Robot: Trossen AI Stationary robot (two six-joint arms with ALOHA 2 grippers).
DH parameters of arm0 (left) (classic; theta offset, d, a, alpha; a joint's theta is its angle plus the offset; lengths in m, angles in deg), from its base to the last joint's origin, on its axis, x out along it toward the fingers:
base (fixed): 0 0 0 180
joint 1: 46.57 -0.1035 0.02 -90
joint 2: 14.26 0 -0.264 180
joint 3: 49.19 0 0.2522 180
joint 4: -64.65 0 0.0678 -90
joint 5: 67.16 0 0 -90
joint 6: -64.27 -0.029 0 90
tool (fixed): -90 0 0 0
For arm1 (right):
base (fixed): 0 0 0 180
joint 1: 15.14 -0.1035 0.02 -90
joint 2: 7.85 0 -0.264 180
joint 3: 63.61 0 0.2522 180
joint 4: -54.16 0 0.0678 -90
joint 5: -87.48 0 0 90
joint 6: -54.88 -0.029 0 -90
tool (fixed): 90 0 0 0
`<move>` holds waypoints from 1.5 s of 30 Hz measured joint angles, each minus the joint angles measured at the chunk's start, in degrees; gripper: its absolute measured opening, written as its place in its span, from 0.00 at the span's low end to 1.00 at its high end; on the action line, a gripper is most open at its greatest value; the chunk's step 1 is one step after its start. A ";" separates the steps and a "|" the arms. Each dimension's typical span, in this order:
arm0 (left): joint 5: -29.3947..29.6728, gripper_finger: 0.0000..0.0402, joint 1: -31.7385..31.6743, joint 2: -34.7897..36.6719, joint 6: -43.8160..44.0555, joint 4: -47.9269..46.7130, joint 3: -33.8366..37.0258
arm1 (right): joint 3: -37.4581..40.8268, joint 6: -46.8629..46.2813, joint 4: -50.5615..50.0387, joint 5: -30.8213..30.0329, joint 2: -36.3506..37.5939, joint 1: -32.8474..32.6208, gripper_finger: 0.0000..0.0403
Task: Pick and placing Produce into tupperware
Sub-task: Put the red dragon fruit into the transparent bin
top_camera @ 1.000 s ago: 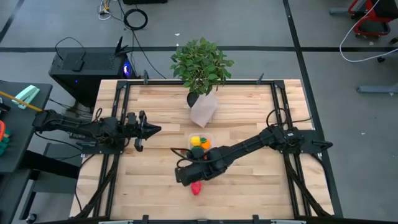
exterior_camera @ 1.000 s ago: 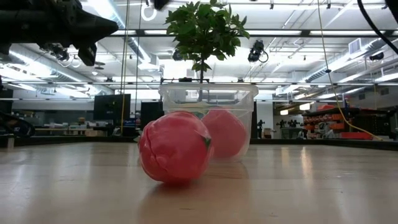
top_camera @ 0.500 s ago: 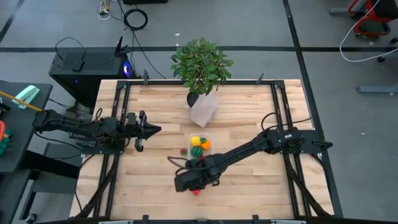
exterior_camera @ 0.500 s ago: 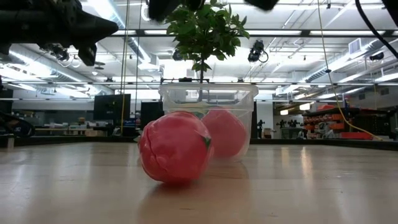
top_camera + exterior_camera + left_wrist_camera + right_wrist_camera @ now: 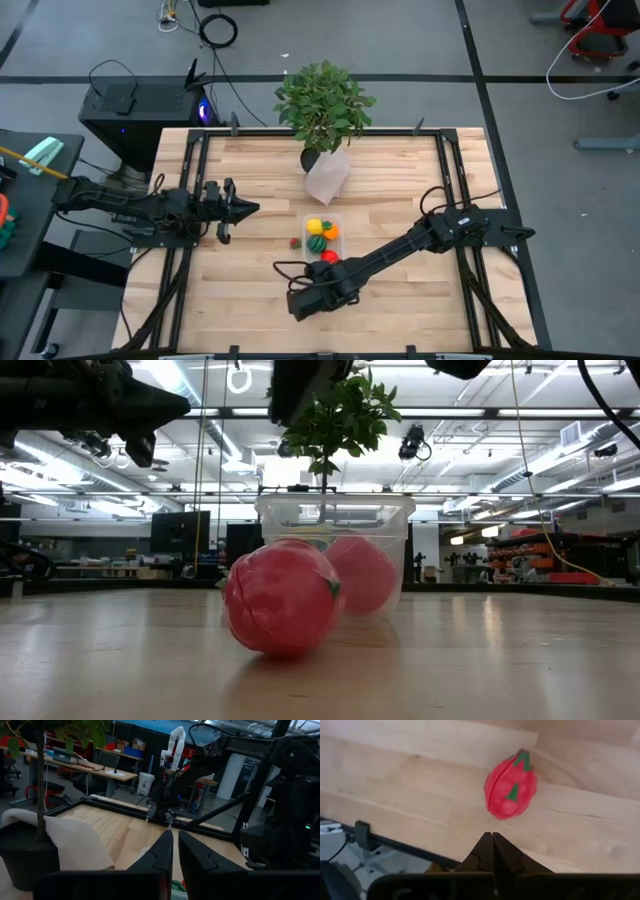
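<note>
Nearest the front edge of the bench (image 5: 240, 300), the right end effector (image 5: 300, 303) hangs over the wood with its two fingers pressed together and nothing between them. In the right wrist view the closed fingertips (image 5: 492, 842) point toward a pinkish-red toy fruit with green leaf marks (image 5: 510, 791), which lies on the boards just beyond them, apart from the fingers. In the low view this same fruit (image 5: 281, 597) sits on the bench in front of everything else. In the high view the dark end effector covers it.

Just behind it stands the clear tub (image 5: 323, 236), open at the top, roughly at the middle of the bench. Inside it lie a yellow piece (image 5: 315, 226), an orange piece (image 5: 330, 232), a striped green piece (image 5: 317, 243) and a red piece (image 5: 329, 257) at the near end. A small red piece (image 5: 295, 242) rests on the wood just beside the tub, on the left arm's side. In the low view, a second pinkish-red fruit (image 5: 362, 572) shows through the tub's wall (image 5: 392, 530).

The left end effector (image 5: 248, 208) waits above the left side of the bench, well apart from the tub, its fingers nearly touching, only a thin slit between them, holding nothing.

Farthest back, a leafy potted plant (image 5: 323, 105) in a pale wrapped pot (image 5: 328, 176) stands near the far edge.
</note>
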 joint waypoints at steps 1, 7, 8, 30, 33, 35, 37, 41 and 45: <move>0.01 0.09 0.00 -0.01 0.00 0.04 0.00 | -0.02 0.02 -0.57 -0.02 0.10 0.14 0.00; 0.01 0.07 0.00 -0.01 0.00 0.05 0.00 | -0.02 0.09 0.07 0.97 0.64 0.45 0.00; 0.02 0.07 0.00 -0.01 0.00 0.05 0.00 | 0.00 0.12 0.05 1.59 0.62 0.46 0.01; 0.01 0.07 0.00 -0.01 0.02 0.05 0.00 | 0.00 0.11 -1.62 -2.12 0.62 0.11 0.47; 0.01 0.06 0.00 -0.01 0.02 0.05 0.00 | 0.00 0.06 -2.10 -2.12 0.62 0.09 0.50; 0.01 0.07 0.00 0.00 -0.02 0.07 0.00 | 0.00 0.06 -2.11 -2.12 0.62 0.09 0.52; 0.01 0.07 0.00 -0.01 0.02 0.05 0.00 | 0.00 0.06 -2.07 -2.14 0.41 0.09 0.53; 0.01 0.09 -0.01 -0.01 0.01 0.06 0.00 | 0.00 -0.04 -2.09 -2.13 0.18 0.09 0.54; 0.01 0.09 0.00 0.00 0.00 0.07 0.00 | 1.69 -1.53 -1.73 -2.19 0.20 0.11 0.54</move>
